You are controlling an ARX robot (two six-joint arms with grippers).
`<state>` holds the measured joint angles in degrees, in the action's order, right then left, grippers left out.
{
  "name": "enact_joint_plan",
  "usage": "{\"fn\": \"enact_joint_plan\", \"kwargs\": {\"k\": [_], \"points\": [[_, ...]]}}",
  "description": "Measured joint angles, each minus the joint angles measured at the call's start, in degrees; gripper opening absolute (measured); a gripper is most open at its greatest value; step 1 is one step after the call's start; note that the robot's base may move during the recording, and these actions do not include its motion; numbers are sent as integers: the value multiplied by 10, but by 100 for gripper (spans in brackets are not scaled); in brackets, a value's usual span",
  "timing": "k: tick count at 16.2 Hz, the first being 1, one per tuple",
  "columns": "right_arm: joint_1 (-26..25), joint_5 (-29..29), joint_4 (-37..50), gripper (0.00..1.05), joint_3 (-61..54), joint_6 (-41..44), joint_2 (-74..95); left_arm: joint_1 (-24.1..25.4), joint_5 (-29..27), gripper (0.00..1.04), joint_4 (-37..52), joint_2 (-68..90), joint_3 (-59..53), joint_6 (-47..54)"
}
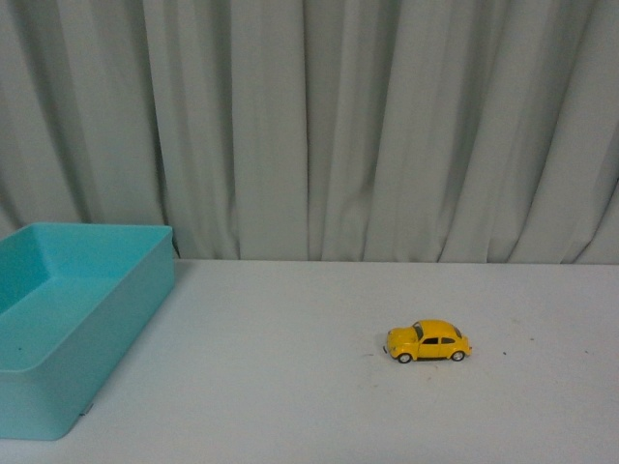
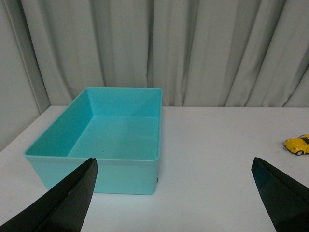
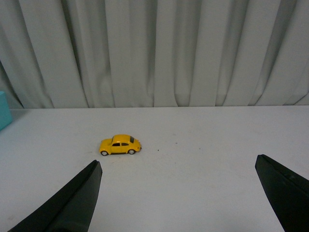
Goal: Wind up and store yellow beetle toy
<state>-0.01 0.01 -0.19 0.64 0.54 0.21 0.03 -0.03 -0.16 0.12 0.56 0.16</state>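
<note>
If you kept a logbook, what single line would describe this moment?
phase: not started | yellow beetle toy: on table, untouched | teal bin: looks empty | left gripper: open | right gripper: open

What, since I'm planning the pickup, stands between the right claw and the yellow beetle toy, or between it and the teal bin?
Nothing visible. Only bare table lies between the open right claw and the yellow beetle toy, and between the toy and the teal bin.
</note>
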Motion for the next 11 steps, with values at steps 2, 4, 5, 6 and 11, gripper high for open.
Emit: {"fn": "enact_joint_plan", "kwargs": {"k": [2, 4, 5, 6, 11], "points": [[0, 0, 0, 98, 0, 0, 0, 0, 0, 98, 0, 0, 0, 0], [0, 0, 0, 98, 0, 0, 0, 0, 0, 98, 0, 0, 0, 0], [0, 0, 0, 98, 0, 0, 0, 0, 0, 98, 0, 0, 0, 0], [0, 0, 0, 98, 0, 0, 0, 0, 0, 98, 0, 0, 0, 0], [0, 0, 0, 98, 0, 0, 0, 0, 0, 98, 0, 0, 0, 0]]}}
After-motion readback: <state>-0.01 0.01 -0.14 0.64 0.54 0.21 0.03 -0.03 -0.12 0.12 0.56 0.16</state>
